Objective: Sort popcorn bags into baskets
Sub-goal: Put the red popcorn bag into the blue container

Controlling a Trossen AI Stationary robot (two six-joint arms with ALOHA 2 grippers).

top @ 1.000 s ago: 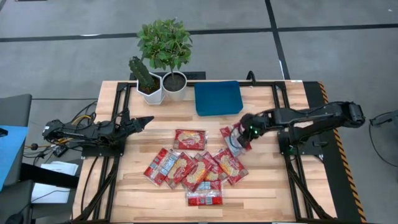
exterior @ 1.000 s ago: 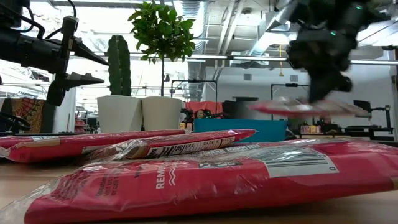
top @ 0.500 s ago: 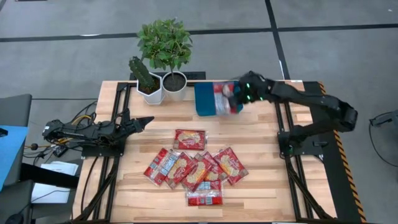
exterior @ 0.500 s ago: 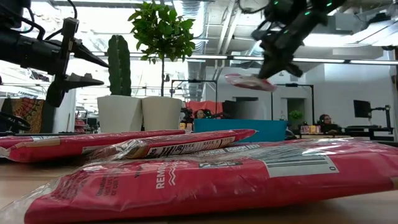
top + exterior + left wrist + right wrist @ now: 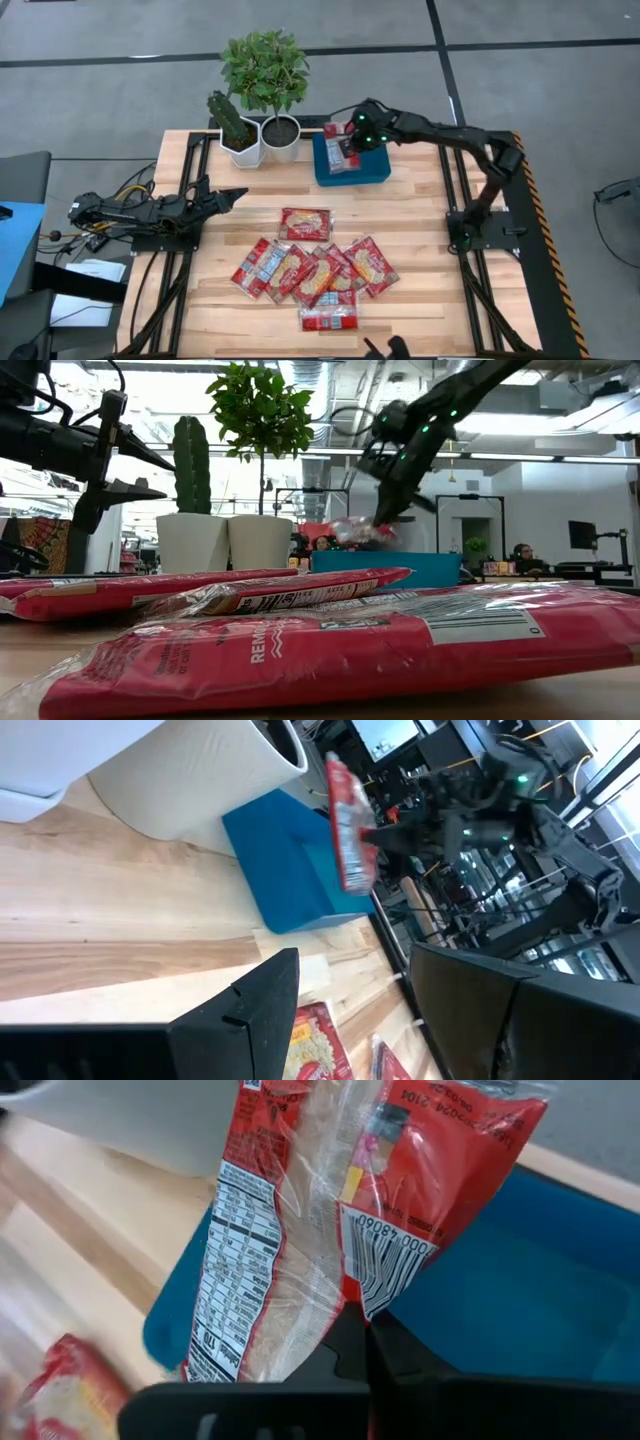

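My right gripper (image 5: 352, 142) reaches over the blue tray (image 5: 368, 168) at the table's far edge, shut on one red popcorn packet (image 5: 338, 148). In the low view the packet (image 5: 355, 532) hangs just above the tray (image 5: 400, 569). Several more red packets (image 5: 310, 268) lie flat and overlapping in a pile at the table's middle, and one single packet (image 5: 305, 224) lies flat between pile and tray. My left gripper (image 5: 232, 194) waits open at the table's left side, clear of everything; its wrist view shows the held packet (image 5: 345, 820) over the tray (image 5: 290, 870). My right gripper pinches the packet between its two fingers at one edge beside the barcode (image 5: 368, 1295). The fingers (image 5: 350, 1345) slant down at it from the table's right. The packet is lifted clear and hangs tilted below the gripper, over the tray's left part.
Two white pots, a cactus (image 5: 240, 148) and a leafy plant (image 5: 281, 136), stand just left of the tray at the far edge. Bare wood lies between the tray and the pile and along the table's near edge. Black frame rails run down both table sides.
My right gripper, shut on the packet throughout, has lifted it from the table's middle right, swung it toward the far edge and then leftward over the blue tray, and lowered it close above the tray. The pile has kept still.
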